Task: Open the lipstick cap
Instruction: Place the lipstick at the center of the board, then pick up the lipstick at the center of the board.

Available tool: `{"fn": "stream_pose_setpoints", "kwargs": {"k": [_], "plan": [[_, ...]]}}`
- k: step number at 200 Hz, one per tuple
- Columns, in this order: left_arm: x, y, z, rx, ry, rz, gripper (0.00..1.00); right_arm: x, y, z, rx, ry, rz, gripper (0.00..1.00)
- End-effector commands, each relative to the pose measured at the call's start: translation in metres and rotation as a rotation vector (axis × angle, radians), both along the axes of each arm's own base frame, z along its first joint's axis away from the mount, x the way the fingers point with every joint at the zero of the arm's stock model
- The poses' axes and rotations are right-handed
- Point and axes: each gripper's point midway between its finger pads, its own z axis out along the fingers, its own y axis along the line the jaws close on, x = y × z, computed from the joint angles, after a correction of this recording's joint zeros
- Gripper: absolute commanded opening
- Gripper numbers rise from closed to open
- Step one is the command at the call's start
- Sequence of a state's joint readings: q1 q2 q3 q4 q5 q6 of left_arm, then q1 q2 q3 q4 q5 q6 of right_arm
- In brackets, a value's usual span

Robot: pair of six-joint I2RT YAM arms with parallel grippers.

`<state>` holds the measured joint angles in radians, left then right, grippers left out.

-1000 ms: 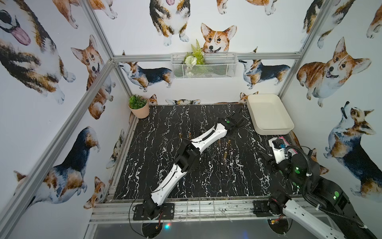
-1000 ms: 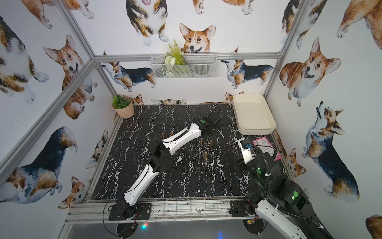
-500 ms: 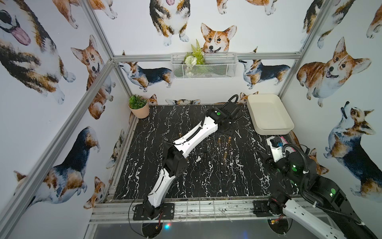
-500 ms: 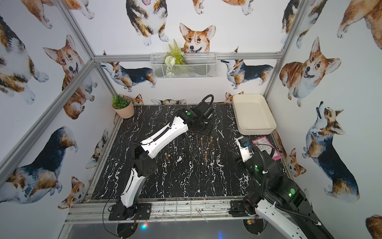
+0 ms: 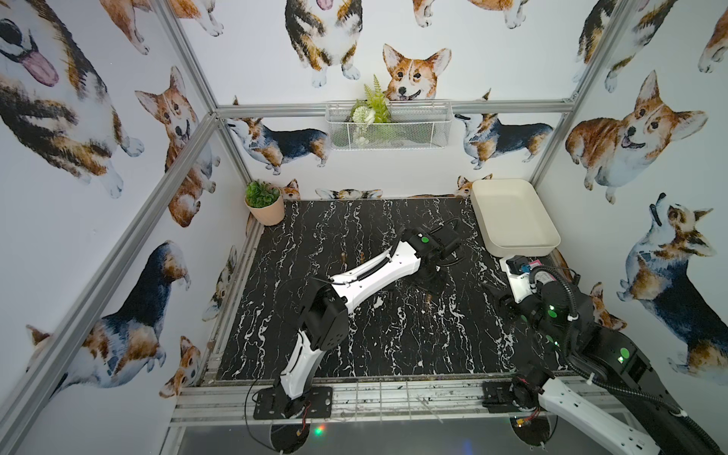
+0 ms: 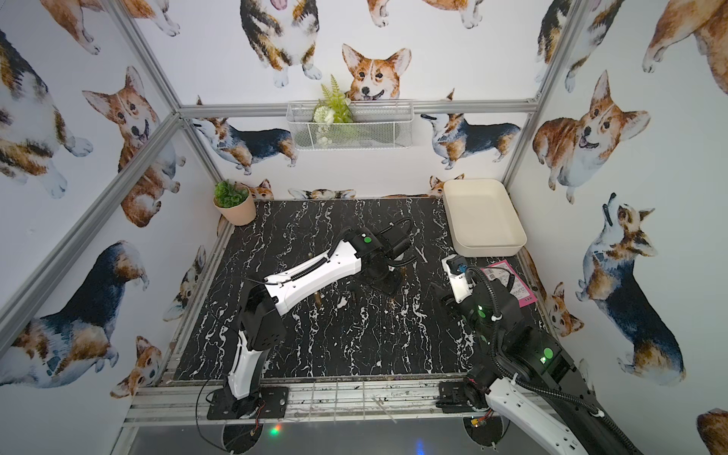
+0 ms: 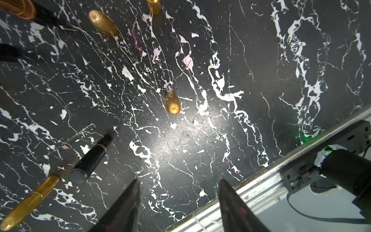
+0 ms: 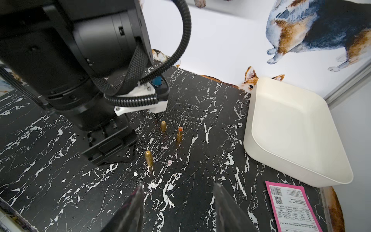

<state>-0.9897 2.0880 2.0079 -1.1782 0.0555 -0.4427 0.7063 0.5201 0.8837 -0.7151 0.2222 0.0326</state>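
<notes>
Left arm has swung back from the rear wall; left gripper and right gripper both stand apart, empty. Lipstick stands upright, capped tip up, just 6 o'clock of left gripper. Right wrist view alone shows red inside an open tube; top views leave it too small.

Glossy gold lipstick, scuffed tabletop

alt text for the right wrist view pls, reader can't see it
The right pincer hangs open and empty above a black marble table, facing two gold bullet-shaped pieces and an open gold tube showing red lipstick, all standing upright. The black left arm looms close by them, and a white tray sits nearby.
</notes>
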Motion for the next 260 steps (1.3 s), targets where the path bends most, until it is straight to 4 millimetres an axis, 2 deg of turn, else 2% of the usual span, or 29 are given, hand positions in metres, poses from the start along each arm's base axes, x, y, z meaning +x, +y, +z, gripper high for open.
{"fn": "stream_pose_setpoints", "kwargs": {"k": [1, 52, 87, 131, 181, 260], "plan": [[0.008, -0.007, -0.010, -0.003, -0.019, 0.013, 0.62, 0.002, 0.001, 0.006, 0.031, -0.021, -0.006, 0.58], [0.019, -0.020, -0.029, 0.028, -0.011, -0.008, 0.59, 0.002, -0.001, 0.005, 0.030, -0.036, -0.012, 0.59], [0.024, -0.018, -0.041, 0.046, 0.012, 0.002, 0.52, 0.002, 0.000, 0.005, 0.030, -0.037, -0.011, 0.59], [0.027, -0.017, -0.057, 0.069, 0.025, 0.001, 0.49, 0.002, 0.001, 0.004, 0.030, -0.034, -0.004, 0.59], [0.031, -0.017, -0.066, 0.076, 0.033, -0.001, 0.46, 0.002, 0.001, 0.005, 0.033, -0.039, -0.001, 0.59], [0.035, -0.021, -0.070, 0.070, 0.035, -0.011, 0.39, 0.002, 0.003, 0.005, 0.034, -0.038, 0.004, 0.59]]}}
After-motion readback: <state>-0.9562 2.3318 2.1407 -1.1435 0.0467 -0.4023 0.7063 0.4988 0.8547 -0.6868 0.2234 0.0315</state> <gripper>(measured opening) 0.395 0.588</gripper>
